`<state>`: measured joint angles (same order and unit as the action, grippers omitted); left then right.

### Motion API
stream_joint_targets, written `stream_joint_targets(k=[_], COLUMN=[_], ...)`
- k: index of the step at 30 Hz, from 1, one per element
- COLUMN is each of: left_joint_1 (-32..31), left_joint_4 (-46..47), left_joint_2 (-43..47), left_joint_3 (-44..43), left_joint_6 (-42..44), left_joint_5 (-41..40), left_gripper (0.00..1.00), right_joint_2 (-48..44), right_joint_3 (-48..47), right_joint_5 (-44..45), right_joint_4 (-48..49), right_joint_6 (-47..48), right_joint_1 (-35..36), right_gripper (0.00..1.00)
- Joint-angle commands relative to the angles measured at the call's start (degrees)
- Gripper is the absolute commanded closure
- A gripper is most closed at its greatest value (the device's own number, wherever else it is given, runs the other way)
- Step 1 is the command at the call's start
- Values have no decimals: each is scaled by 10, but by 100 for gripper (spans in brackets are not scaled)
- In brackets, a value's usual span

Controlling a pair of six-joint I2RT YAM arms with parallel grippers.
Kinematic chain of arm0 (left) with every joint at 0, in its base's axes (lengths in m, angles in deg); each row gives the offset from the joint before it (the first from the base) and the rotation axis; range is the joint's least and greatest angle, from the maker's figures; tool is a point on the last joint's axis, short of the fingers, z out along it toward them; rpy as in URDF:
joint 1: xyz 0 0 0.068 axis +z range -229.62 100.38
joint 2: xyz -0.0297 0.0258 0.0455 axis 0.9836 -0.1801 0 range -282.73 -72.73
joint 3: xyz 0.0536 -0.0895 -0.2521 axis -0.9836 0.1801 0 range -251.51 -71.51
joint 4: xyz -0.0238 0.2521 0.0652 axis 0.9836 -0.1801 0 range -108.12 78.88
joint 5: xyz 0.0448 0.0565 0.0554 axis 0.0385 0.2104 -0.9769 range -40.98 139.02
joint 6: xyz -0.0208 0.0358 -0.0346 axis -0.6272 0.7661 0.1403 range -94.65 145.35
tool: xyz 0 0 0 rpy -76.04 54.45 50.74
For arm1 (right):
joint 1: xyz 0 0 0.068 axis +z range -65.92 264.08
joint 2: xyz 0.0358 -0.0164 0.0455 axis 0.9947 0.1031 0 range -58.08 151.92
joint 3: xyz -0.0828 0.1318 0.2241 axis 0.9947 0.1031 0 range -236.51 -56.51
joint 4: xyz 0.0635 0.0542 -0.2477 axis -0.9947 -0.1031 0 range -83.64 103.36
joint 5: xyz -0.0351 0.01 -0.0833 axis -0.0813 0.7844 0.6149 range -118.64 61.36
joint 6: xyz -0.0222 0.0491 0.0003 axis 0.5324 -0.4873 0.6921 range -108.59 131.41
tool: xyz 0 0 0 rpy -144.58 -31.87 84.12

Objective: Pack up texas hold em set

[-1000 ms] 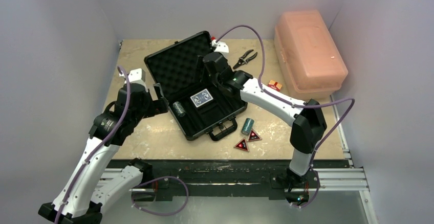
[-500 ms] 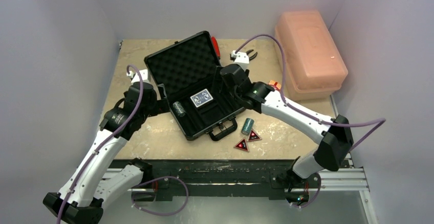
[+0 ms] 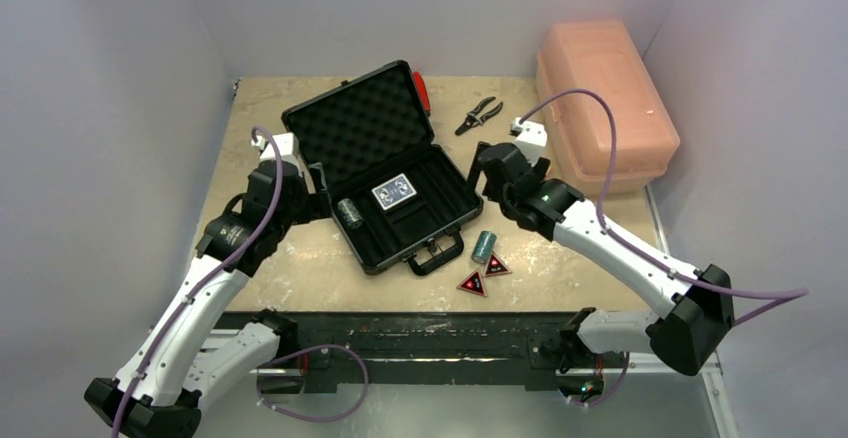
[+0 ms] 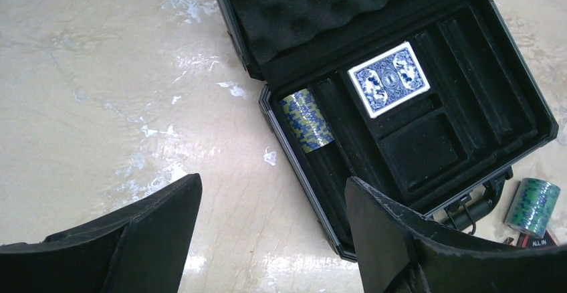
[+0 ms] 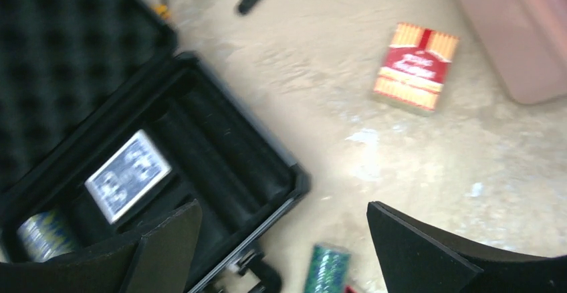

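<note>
Black foam lines the open briefcase (image 3: 352, 130), which lies mid-table (image 3: 300, 258) with its lid tipped back. In its tray sit a blue card deck (image 3: 393, 192) and, at the left end, a blue-and-yellow chip roll (image 3: 348, 210). A second chip roll (image 3: 484, 246) lies on the table just beside the case's handle, with two red-black triangles (image 3: 472, 283) near it. A red-and-yellow matchbox lies right of the case, near the pink box (image 3: 605, 98). Pliers (image 3: 480, 115) lie behind the case. The left hand (image 4: 273, 182) hovers at the case's left edge, fingers wide apart, holding nothing. The right hand (image 5: 282, 206) hangs over the case's right edge, also spread wide and empty.
</note>
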<state>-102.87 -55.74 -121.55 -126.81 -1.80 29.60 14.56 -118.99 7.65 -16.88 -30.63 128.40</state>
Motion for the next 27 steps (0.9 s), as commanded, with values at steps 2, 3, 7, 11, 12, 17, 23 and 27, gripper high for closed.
stream_joint_targets(k=[2,3,7,11,12,17,23,27], left_joint_1=[4,4,4,4,4,4,4,4], left_joint_4=[31,26,19,20,23,20,26,40], left_joint_2=[9,6,8,29,34,34,41,56], left_joint_3=[7,5,2,6,10,10,17,30], left_joint_6=[29,30,34,50,52,50,40,38], left_joint_5=[18,16,26,43,44,19,-17,-23], left_gripper=[26,27,32,30,30,30,29,29], right_joint_2=[-6,-1,52,90,100,145,205,238], right_joint_3=[15,12,-18,-33,-38,-56,-82,-98], right_joint_5=[-6,-6,-7,-18,-17,-20,-35,-39], right_joint_4=[-30,-34,-59,-60,-61,-55,-34,-26], right_joint_6=[-11,-10,-25,-32,-35,-39,-34,-32], right_joint_1=[-96,-107,-157,-189,-194,-220,-247,-261], right_gripper=[1,1,1,1,1,1,1,1])
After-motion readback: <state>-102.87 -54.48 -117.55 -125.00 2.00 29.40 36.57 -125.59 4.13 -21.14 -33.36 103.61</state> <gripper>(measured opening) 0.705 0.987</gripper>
